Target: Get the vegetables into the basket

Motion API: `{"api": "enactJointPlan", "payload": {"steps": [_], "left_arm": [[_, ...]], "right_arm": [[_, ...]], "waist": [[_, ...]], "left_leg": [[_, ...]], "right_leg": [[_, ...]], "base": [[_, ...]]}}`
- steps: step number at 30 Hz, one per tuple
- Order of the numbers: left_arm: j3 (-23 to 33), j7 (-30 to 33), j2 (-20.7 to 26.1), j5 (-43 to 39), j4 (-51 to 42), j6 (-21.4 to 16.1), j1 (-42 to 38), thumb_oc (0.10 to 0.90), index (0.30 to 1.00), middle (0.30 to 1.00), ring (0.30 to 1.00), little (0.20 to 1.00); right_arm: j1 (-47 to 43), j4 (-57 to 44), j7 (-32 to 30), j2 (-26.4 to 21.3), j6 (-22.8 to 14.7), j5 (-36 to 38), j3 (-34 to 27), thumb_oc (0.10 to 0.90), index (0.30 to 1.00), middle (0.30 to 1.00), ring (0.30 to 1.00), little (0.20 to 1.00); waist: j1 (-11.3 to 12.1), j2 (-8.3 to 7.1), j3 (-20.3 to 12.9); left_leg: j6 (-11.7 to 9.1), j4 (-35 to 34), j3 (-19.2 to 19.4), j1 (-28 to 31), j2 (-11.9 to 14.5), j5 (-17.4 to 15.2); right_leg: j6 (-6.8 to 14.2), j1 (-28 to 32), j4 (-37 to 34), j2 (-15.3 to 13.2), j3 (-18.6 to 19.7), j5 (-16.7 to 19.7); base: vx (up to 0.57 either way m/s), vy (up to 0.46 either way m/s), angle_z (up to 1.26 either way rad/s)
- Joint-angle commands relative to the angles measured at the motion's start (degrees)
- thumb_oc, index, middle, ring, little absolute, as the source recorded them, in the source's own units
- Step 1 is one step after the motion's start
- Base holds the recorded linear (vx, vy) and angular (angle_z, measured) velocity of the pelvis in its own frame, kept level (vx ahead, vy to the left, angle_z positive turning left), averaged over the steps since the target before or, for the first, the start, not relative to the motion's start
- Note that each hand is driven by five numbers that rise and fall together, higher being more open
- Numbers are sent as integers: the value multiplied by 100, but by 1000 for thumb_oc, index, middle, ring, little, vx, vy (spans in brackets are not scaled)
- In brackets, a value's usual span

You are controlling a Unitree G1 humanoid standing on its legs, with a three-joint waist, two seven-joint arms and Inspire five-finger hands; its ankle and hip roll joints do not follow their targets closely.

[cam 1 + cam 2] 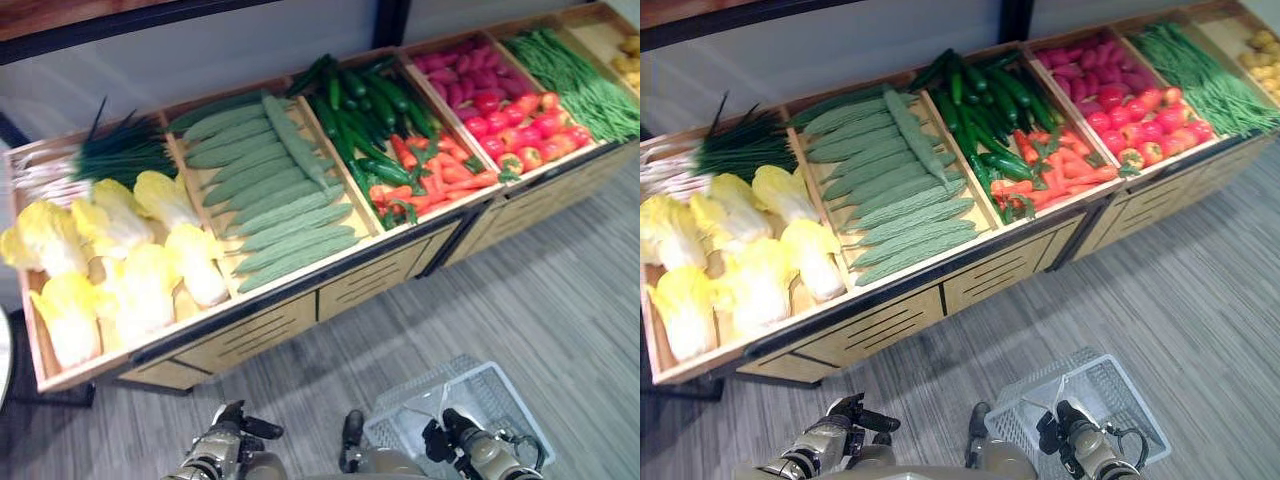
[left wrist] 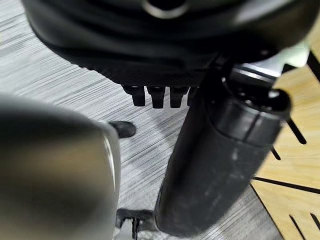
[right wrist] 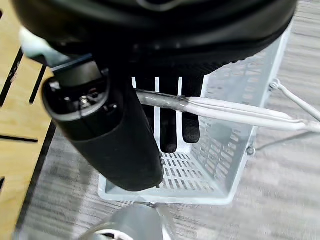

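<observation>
Ridged bitter gourds (image 1: pixel 270 190) fill a wooden crate (image 1: pixel 190 330) at centre; white perforated plastic basket (image 3: pixel 220 165) hangs lower right, its wire handle (image 3: pixel 225 110) inside the right hand (image 3: pixel 170 115)'s curled fingers. Left hand (image 2: pixel 160 95): fingers open, holding nothing.

Head-high stereo downward; wrist cameras floorward, close.

Basket (image 1: pixel 500 395) near corner hidden behind right hand (image 1: pixel 462 440); left hand (image 1: pixel 225 440) fingers (image 2: pixel 152 95) mostly hidden; yellow produce (image 1: pixel 630 55) cropped at edge.
</observation>
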Motion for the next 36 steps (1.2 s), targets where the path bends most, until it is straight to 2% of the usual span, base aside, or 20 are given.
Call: {"api": "enactJointPlan", "payload": {"steps": [1, 3, 7, 8, 9, 10, 15, 16, 17, 18, 22, 24, 26, 27, 28, 30, 32, 35, 36], "left_arm": [[-19, -74, 106, -52, -55, -44, -231, 900, 1000, 1000, 1000, 1000], [-37, -174, 48, 8, -155, -16, -216, 900, 1000, 1000, 1000, 1000], [-73, -253, -5, 86, -150, 27, -218, 900, 1000, 1000, 1000, 1000], [-81, -283, -17, 109, -140, 41, -227, 900, 1000, 1000, 1000, 1000], [-102, -312, -22, 193, -127, 58, -219, 900, 1000, 1000, 1000, 1000], [-100, -314, -9, 232, -125, 63, -209, 900, 1000, 1000, 1000, 1000], [-74, -312, 52, 281, -127, 49, -168, 900, 1000, 1000, 1000, 1000], [-64, -305, 80, 282, -153, 33, -171, 900, 1000, 1000, 1000, 1000], [-36, -301, 128, 282, -149, 28, -171, 900, 1000, 1000, 1000, 1000], [-35, -302, 131, 282, -148, 27, -172, 900, 1000, 1000, 1000, 1000], [32, -246, 258, 347, -125, -11, -213, 900, 1000, 1000, 1000, 1000], [55, -211, 300, 365, -135, -24, -232, 900, 1000, 1000, 1000, 1000], [59, -194, 354, 426, -103, -17, -246, 900, 1000, 1000, 1000, 1000], [52, -190, 361, 429, -105, -19, -257, 900, 1000, 1000, 1000, 1000], [24, -191, 377, 431, -127, -29, -280, 900, 1000, 1000, 1000, 1000], [-17, -193, 424, 451, -169, -35, -287, 900, 1000, 1000, 1000, 1000], [-30, -178, 463, 442, -208, -38, -274, 900, 1000, 1000, 1000, 1000], [-22, -176, 497, 452, -228, -17, -265, 900, 1000, 1000, 1000, 1000], [-14, -174, 505, 456, -228, -3, -252, 900, 1000, 1000, 1000, 1000]], "right_arm": [[182, 142, 8, -304, -7, -14, 93, 400, 300, 300, 300, 300], [228, 173, 37, -348, -2, -60, 54, 400, 300, 300, 300, 300], [297, 243, 41, -323, 19, -59, 10, 400, 300, 300, 300, 300], [345, 263, 45, -306, 20, -56, -15, 400, 300, 300, 300, 300], [367, 305, 47, -282, 34, -61, -43, 400, 300, 300, 300, 300], [363, 316, 44, -267, 34, -72, -47, 400, 300, 300, 300, 300], [346, 338, 40, -205, 41, -120, 5, 400, 300, 300, 300, 300], [322, 325, 35, -186, 47, -118, 26, 400, 300, 300, 300, 300], [283, 322, 36, -151, 58, -133, 58, 400, 300, 300, 300, 300], [281, 323, 36, -147, 58, -133, 59, 400, 300, 300, 300, 300], [155, 315, 27, -34, 70, -120, 111, 400, 300, 300, 300, 300], [119, 278, 22, 7, 75, -111, 130, 400, 300, 300, 300, 300], [87, 277, 18, 55, 74, -92, 137, 400, 300, 300, 300, 300], [84, 286, 16, 60, 74, -92, 136, 400, 300, 300, 300, 300], [56, 269, 14, 70, 75, -74, 137, 400, 300, 300, 300, 300], [51, 241, 25, 83, 67, -44, 139, 400, 300, 300, 300, 300], [52, 257, 28, 98, 56, -18, 128, 400, 300, 300, 300, 300], [39, 265, 51, 110, 57, -29, 134, 400, 300, 300, 300, 300], [42, 269, 53, 125, 53, -63, 149, 400, 300, 300, 300, 300]], "waist": [[-277, -79, 46], [-412, -65, 13], [-528, -18, -43], [-566, 13, -84], [-594, 21, -120], [-594, -1, -113], [-530, -107, -69], [-510, -156, -32], [-492, -210, -14], [-486, -214, -13], [-410, -397, 68], [-399, -497, 135], [-399, -565, 191], [-408, -578, 198], [-451, -577, 224], [-501, -547, 238], [-513, -492, 205], [-455, -442, 167], [-386, -428, 137]], "left_leg": [[295, -424, 1371, 49, -25, -392], [247, -234, 2368, 165, 219, -402], [172, -18, 2785, 444, 310, -551], [155, -146, 2862, 493, 277, -547], [104, -331, 2853, 512, 188, -610], [182, -337, 2961, 471, 173, -560], [258, -387, 3041, 549, 75, -698], [290, -364, 3055, 539, 30, -749], [297, -410, 2988, 601, -45, -932], [301, -411, 2996, 605, -49, -935], [483, -457, 3024, 567, -310, -1145], [586, -433, 3127, 487, -417, -1084], [665, -422, 3112, 479, -558, -1175], [685, -410, 3081, 469, -590, -1199], [705, -357, 3031, 439, -597, -1226], [761, -258, 2950, 390, -574, -1260], [838, -285, 2913, 381, -602, -1224], [916, -381, 2956, 414, -641, -1187], [951, -419, 3004, 424, -651, -1165]], "right_leg": [[868, 69, 763, -657, 477, -138], [819, 85, 751, -710, 95, -159], [743, 43, 788, -774, -357, -209], [761, 19, 768, -791, -475, -194], [899, 102, 688, -818, -481, -183], [862, 63, 669, -846, -555, -48], [942, 57, 647, -931, -417, 80], [975, 23, 646, -970, -377, 147], [1104, 8, 619, -1002, -221, 186], [1108, 7, 619, -1005, -213, 190], [1321, -201, 518, -1174, 48, 536], [1321, -331, 524, -1273, 98, 736], [1432, -401, 531, -1408, 246, 920], [1452, -413, 541, -1433, 303, 958], [1481, -467, 624, -1428, 518, 992], [1495, -540, 812, -1371, 1006, 912], [1457, -493, 997, -1302, 1262, 775], [1394, -443, 1315, -1284, 1198, 643], [1371, -359, 1469, -1335, 1027, 590]], "base": [[-78, -76, 132], [-86, -69, 86], [-92, -24, 65], [33, 77, 66], [27, 99, 74], [60, 114, 104], [-11, 106, 39], [-7, 203, -27], [6, 169, -19], [7, 230, -34], [-56, 203, -27], [-126, 162, -16], [-96, 221, -17], [-52, 196, -14], [-42, 96, 2], [-56, 95, 6], [-67, 126, 6], [-70, 100, -3], [-64, 55, -9]]}}
